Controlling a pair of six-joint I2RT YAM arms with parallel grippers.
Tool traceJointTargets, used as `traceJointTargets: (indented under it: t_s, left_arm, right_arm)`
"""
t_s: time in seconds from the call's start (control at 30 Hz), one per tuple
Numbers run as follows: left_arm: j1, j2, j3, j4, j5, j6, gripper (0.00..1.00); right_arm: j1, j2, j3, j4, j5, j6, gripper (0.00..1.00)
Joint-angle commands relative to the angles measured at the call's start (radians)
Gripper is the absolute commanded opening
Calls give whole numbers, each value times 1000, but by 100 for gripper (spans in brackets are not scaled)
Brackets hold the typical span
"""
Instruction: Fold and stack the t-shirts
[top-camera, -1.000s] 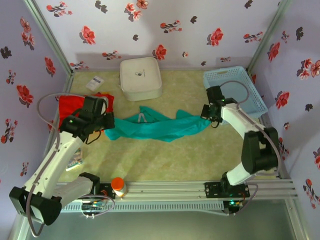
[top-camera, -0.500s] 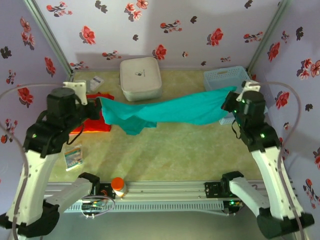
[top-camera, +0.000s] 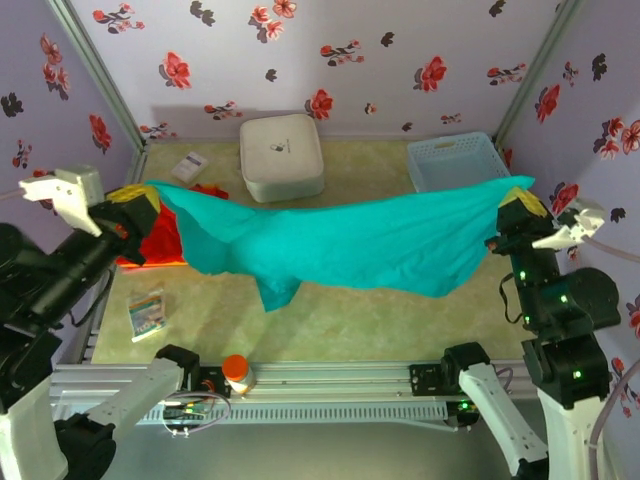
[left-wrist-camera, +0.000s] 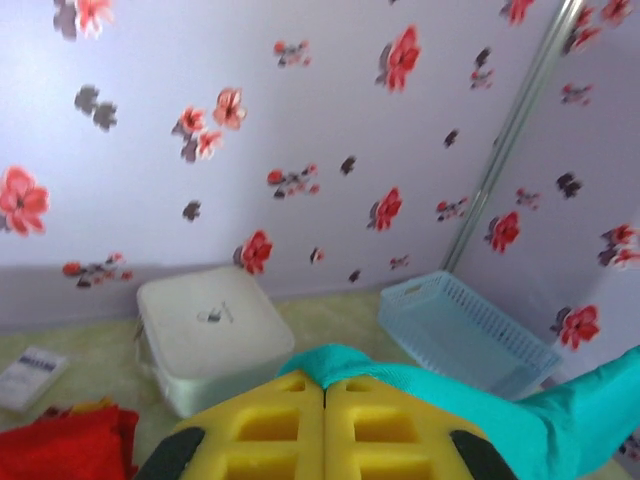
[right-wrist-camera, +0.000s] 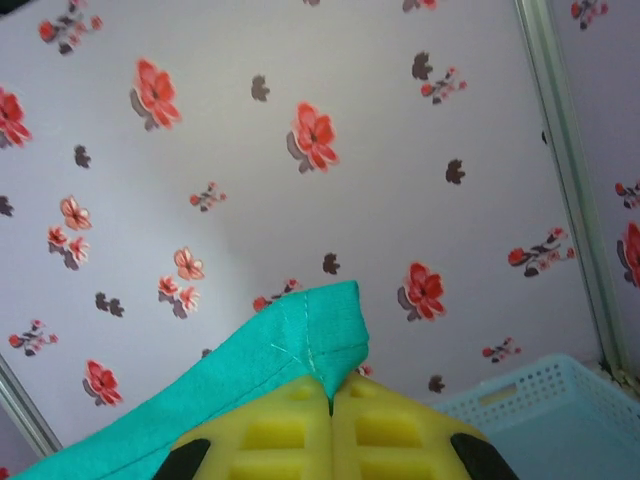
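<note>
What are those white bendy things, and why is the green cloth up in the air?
They are two robot arms. One picture looks down from above; the other two come from little cameras on the arms' wrists. The left gripper and the right gripper each pinch one end of the teal t-shirt, holding it stretched above the table. Down there lie a red t-shirt, a white box and a blue basket.

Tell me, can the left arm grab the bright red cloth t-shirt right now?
Probably not yet: the left gripper is shut on the teal-green cloth t-shirt, which hangs over part of the red t-shirt.
</note>
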Motion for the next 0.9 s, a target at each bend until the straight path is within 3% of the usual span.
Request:
traceJointTargets:
  t_s: [0.0, 0.13, 0.37, 0.63, 0.87]
  left_arm:
    - [9, 2, 29, 14, -6, 21, 0]
    - [10, 34, -53, 34, -140, 24, 0]
    - [15, 128, -315, 187, -240, 24, 0]
    - [42, 312, -488, 381, -242, 5, 0]
    - [75, 485, -499, 471, -193, -28, 0]
  right_arm:
    - [3, -16, 21, 29, 5, -21, 0]
    - [4, 23, 12, -21, 25, -5, 0]
    - [4, 225, -88, -88, 79, 54, 0]
    - [3, 478, -235, 47, 67, 91, 0]
    - [-1, 741, -192, 92, 59, 108, 0]
